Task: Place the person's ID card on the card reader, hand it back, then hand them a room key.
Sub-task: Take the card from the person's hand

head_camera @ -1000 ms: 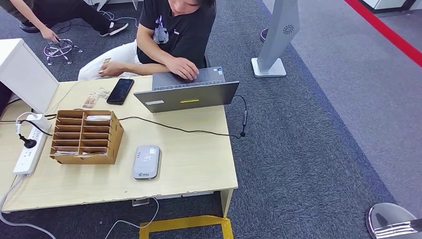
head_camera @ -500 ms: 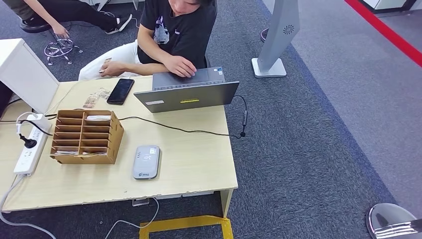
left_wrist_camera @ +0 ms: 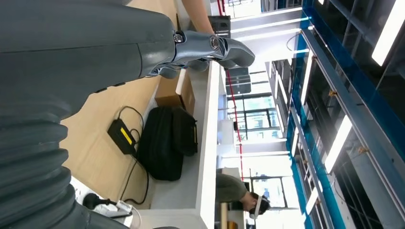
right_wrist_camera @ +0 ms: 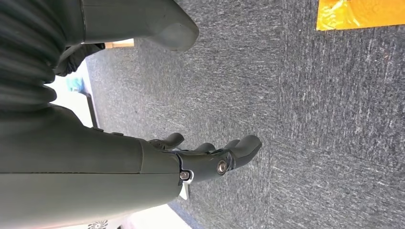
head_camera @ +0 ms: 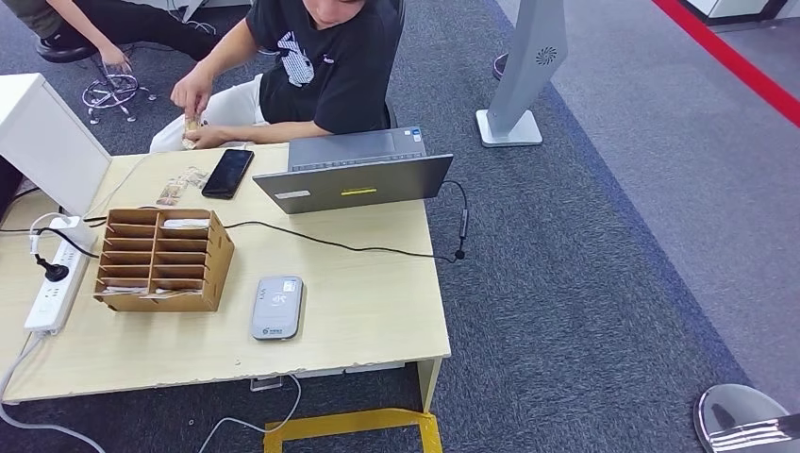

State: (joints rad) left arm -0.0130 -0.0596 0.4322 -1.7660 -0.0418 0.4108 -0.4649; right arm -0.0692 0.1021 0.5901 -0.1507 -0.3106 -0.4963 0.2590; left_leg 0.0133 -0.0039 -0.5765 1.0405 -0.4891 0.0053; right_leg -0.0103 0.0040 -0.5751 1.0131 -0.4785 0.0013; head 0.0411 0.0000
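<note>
The grey card reader (head_camera: 276, 307) lies flat near the table's front edge. To its left stands a wooden slotted rack (head_camera: 162, 258) with cards in some slots. A seated person (head_camera: 321, 61) behind the table holds a small card-like thing (head_camera: 193, 124) between both hands at the far edge. My left hand (left_wrist_camera: 205, 50) hangs beside the table, fingers apart, holding nothing. Above the carpet, my right hand (right_wrist_camera: 210, 155) is loosely spread and holds nothing. The silver base of a barrier post (head_camera: 745, 422) shows at the lower right.
An open laptop (head_camera: 354, 170) faces the person, its cable trailing across the table (head_camera: 358, 311). A black phone (head_camera: 227, 173) and small clear sleeves (head_camera: 179, 187) lie at the far left. A power strip (head_camera: 55, 274) sits on the left edge. A grey stand (head_camera: 524, 75) is on the carpet.
The person has lifted a hand off the laptop and brought it to their other hand at the table's far edge, now holding the small card-like thing. My arms have not moved.
</note>
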